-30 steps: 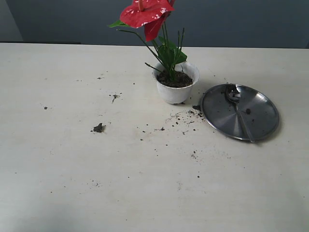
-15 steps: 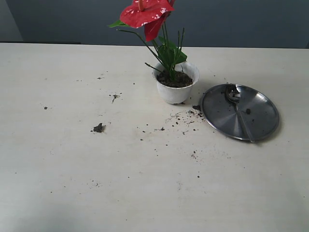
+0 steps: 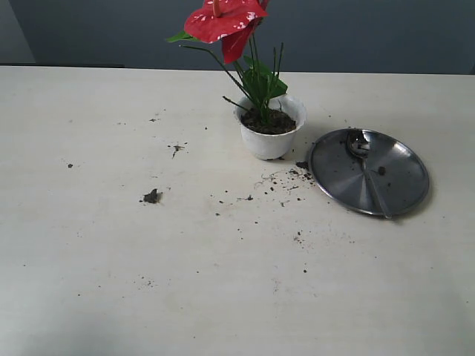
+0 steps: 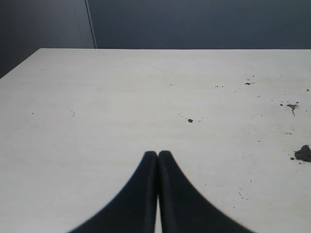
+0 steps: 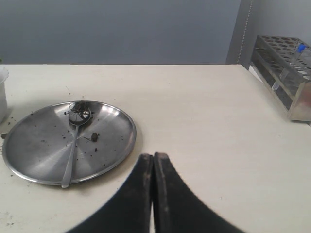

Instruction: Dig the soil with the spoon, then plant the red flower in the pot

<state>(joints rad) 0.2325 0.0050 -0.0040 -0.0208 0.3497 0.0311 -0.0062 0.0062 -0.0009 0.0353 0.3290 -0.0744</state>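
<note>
Your left claw (image 4: 158, 154) is pressed fully together with nothing between its tips, and pale table (image 4: 97, 97) spreads out ahead of it with a few dark crumbs. Your right claw (image 5: 153, 156) is likewise drawn tight and empty, with the round steel plate (image 5: 39, 145) lying near it. The spoon (image 5: 73, 145) lies on that plate, bowl up with bits of earth in it, its handle end reaching the rim; a small clod sits just beside the handle. In the exterior view the pot (image 3: 269, 141) stands upright just to the left of the plate, not touching it. The soil (image 3: 276, 122) fills the pot close to its rim, and the red flower (image 3: 223, 21) stands planted in it, stems up and blooms leaning left. Loose specks lie scattered on the table in front of the pot, and one larger clump (image 3: 152, 196) sits well apart to the left. A test-tube rack (image 5: 286, 63) stands on the table well away from the plate.
</note>
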